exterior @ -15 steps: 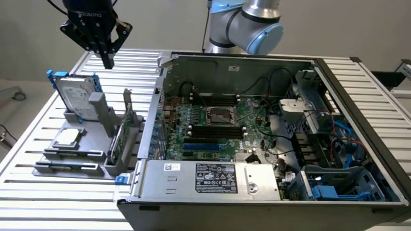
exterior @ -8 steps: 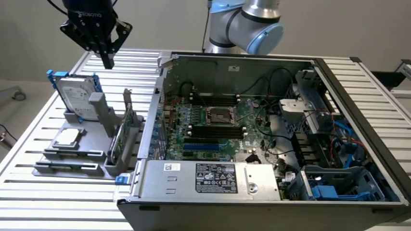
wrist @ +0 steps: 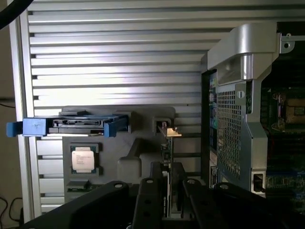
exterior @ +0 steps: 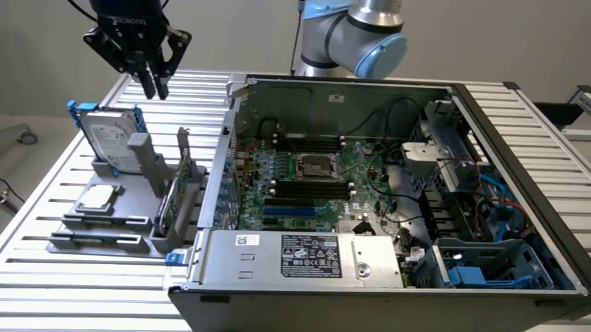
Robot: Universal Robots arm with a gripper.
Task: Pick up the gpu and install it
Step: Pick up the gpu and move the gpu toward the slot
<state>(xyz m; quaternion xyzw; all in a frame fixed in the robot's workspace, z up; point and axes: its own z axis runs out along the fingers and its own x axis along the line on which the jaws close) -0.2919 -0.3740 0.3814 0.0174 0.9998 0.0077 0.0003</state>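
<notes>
Black gripper [exterior: 154, 90] high above gpu [exterior: 176, 194], wrist view edge-on

Brand name "ROBOTIQ" [exterior: 129, 21], right way up, on the tool [exterior: 155, 90]

Pale wall [exterior: 231, 34], slatted metal table [exterior: 74, 290]
</notes>
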